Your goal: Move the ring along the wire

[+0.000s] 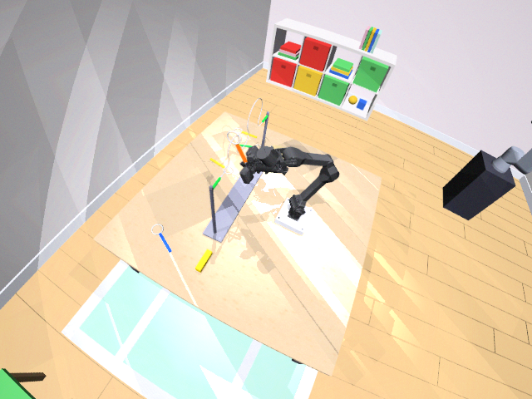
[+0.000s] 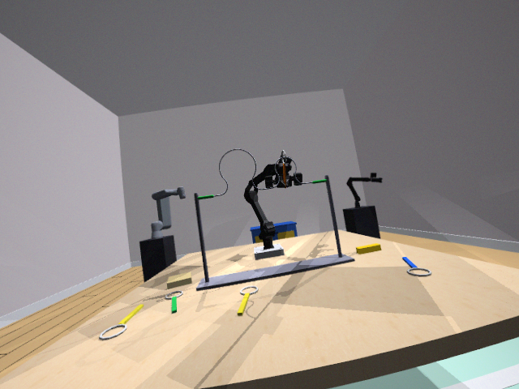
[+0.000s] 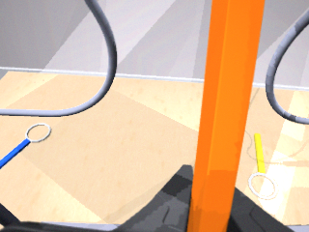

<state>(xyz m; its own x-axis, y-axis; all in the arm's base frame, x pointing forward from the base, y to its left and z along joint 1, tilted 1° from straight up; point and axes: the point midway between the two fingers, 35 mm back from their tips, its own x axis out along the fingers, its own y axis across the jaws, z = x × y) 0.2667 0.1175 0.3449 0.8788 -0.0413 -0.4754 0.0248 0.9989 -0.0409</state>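
Showing as a long, straight-edged bar of bright orange, the handle (image 1: 241, 153) (image 2: 284, 173) (image 3: 227, 111) stands nearly upright in the exterior view, with a darker orange patch low down in the wrist view. The black claw (image 1: 245, 163) (image 2: 284, 182) (image 3: 195, 174) is clamped on it. The pale, thin ring (image 1: 233, 137) (image 2: 283, 154) is at the handle's far end, between the two posts (image 1: 213, 210) (image 1: 264, 130) (image 2: 201, 238) (image 2: 333, 217), up by the curving grey wire (image 1: 248, 122) (image 2: 238, 148) (image 3: 115, 58); whether they touch, I cannot tell. Green sleeves (image 1: 217, 183) (image 1: 264, 118) (image 2: 205, 196) (image 2: 319, 181) mark the wire's ends. Beyond, a blue-handled ring (image 1: 165, 242) (image 2: 409, 262) (image 3: 14, 154) lies on the counter (image 1: 300, 317) (image 2: 356, 301) (image 3: 106, 155).
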